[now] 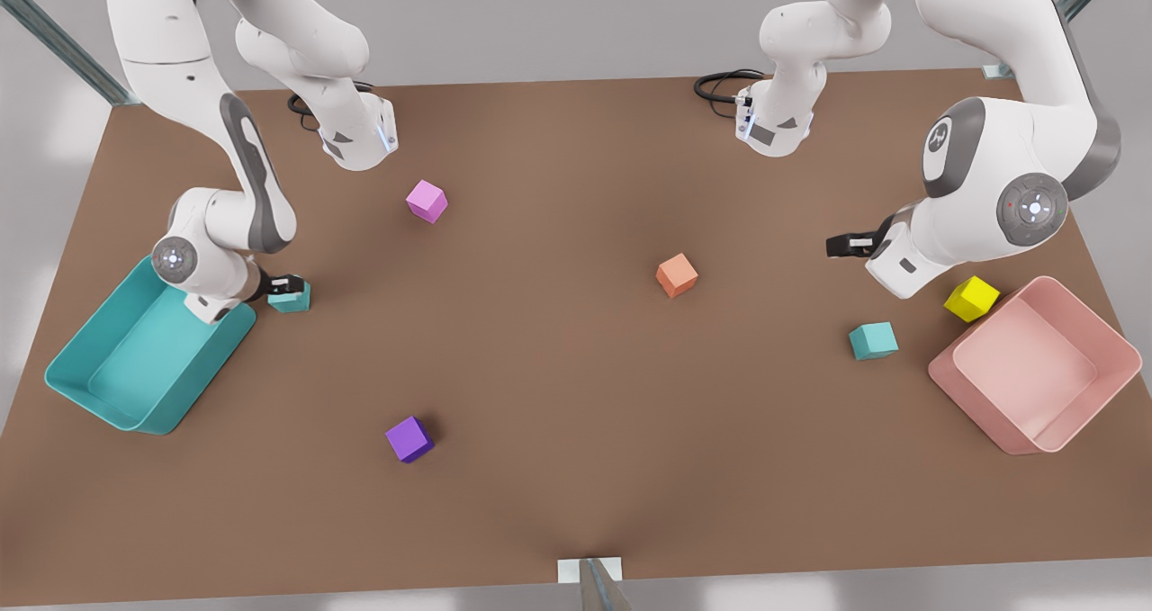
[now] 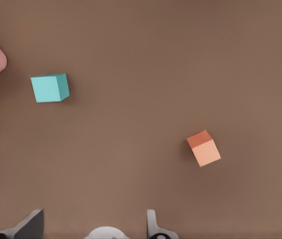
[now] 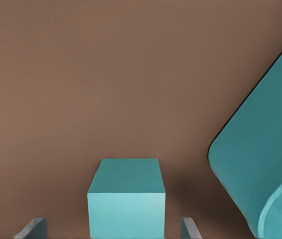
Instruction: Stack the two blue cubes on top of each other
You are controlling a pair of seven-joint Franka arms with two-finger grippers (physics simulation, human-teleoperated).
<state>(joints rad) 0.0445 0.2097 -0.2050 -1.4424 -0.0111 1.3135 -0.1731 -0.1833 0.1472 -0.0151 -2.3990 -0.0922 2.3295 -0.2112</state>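
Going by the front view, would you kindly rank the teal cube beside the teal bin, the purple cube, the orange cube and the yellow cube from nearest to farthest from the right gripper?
From the right gripper, at the front view's left:
1. Teal cube, between its fingers, beside the teal bin.
2. Purple cube, toward the near edge.
3. Orange cube, mid-table.
4. Yellow cube, far right, by the pink bin.

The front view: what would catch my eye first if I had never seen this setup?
Two white arms bend over a brown table strewn with coloured cubes. On the front view's left, the right gripper straddles a teal cube beside a teal bin, fingers open. On the front view's right, the left gripper hangs open a little way from the other teal cube near a pink bin.
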